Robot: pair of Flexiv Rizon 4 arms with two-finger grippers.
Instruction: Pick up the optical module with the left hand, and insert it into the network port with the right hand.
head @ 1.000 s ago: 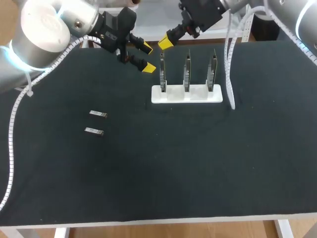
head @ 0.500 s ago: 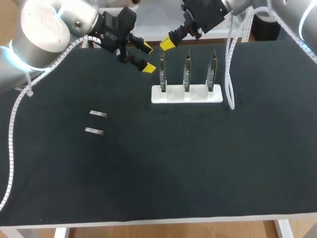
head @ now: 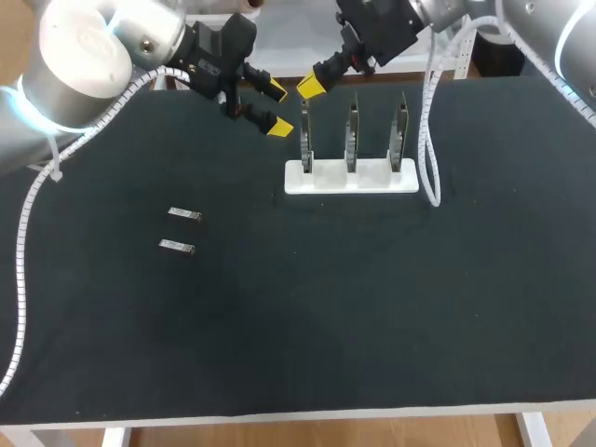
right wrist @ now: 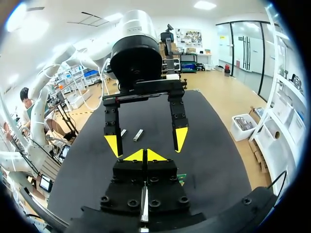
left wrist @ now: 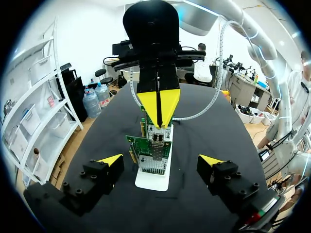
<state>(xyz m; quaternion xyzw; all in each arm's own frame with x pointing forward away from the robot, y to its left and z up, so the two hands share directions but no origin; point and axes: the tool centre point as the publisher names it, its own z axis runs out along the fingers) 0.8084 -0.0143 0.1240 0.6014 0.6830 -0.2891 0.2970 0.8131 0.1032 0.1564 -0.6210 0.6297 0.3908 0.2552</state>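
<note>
Modules: one optical module (head: 184, 215) and a second optical module (head: 175, 247) lie flat on the left part of the table (head: 307, 326). They are near each other but not touching, and neither is gripped.
Ports: three network cards (head: 352, 138) stand upright in a white holder (head: 350, 179). The network port (left wrist: 156, 144) of the leftmost network card (head: 304, 140) faces the left wrist camera.
Left arm: the left tool (head: 277, 109) hangs just beside the leftmost network card, released, with nothing between its fingers.
Right arm: the right tool (head: 311, 85) hangs above the same card, clenched, its yellow tips pressed together. I can see nothing held in it.
Change: in the last second the right tool barely moved above the cards. The left arm and both modules stayed in place.
Meaning: I judge that the pick-up is not yet begun. The left tool is well apart from the modules and must first travel to one.
</note>
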